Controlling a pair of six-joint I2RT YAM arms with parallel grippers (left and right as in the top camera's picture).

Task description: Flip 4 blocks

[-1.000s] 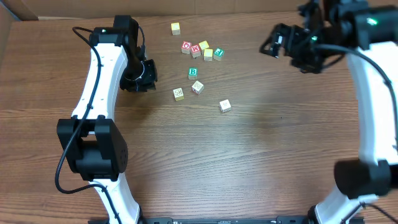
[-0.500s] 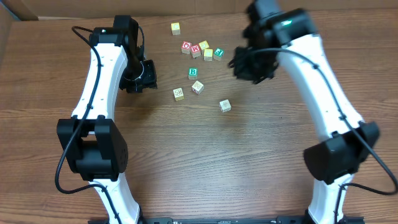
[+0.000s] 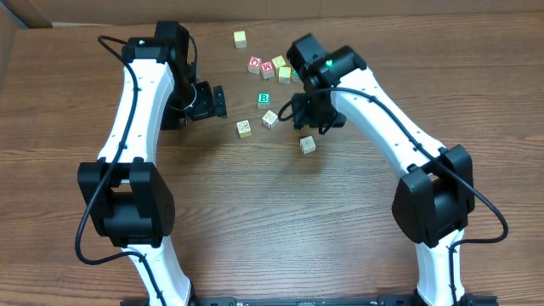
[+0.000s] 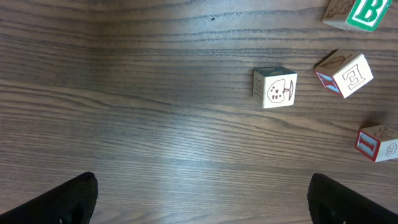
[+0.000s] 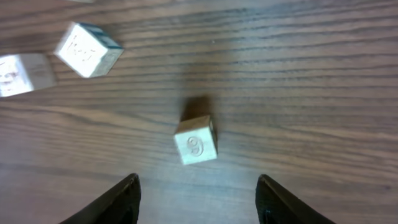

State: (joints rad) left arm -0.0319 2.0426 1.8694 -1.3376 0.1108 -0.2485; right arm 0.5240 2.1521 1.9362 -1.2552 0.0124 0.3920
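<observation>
While the left gripper [image 4: 202, 186] and the right gripper [image 5: 196, 186] both have their jaws spread and empty, the blocks [image 3: 270, 119] lie loose on the table [image 3: 255, 221] between the arms, so I cannot tell how many flips are done.

Wooden table [image 3: 255, 223] (small blocks [image 3: 308, 144] scattered)

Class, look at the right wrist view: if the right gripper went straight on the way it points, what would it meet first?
Most likely the lone cream block, lying centred ahead of the open right gripper; how far off it lies is unclear.
</observation>
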